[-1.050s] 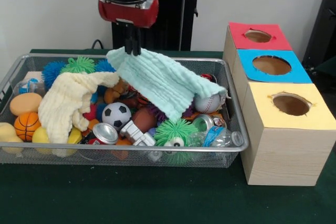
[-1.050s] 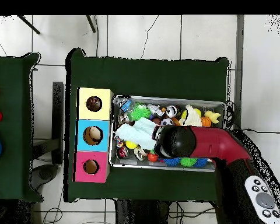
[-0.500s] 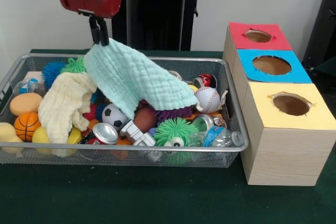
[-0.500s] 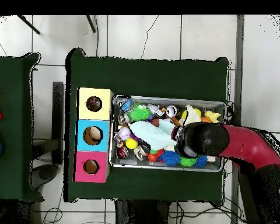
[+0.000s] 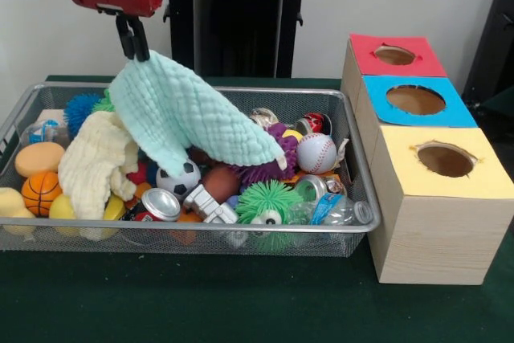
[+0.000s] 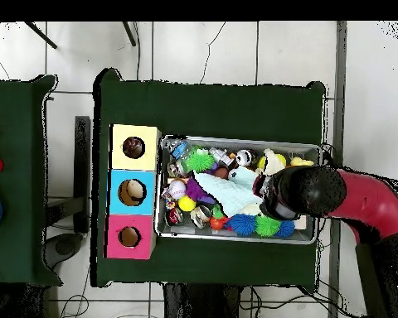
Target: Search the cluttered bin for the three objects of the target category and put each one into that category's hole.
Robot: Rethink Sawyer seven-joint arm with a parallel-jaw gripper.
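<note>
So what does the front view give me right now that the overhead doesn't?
Front view only: the claw pinching a corner of the mint cloth, lifted so it drapes over the toys, plus most of the cream cloth lying behind the bin's front rim. Overhead only: the arm's head hides the claw, but all three box holes are seen from straight above. Both show the cloth, the baseball and the bin.

A crinkled mint cloth [image 5: 189, 118] is seen over a wire-mesh metal bin [image 5: 337, 234]; pale matt wood boxes [image 5: 438, 234] are seen beside it.
</note>
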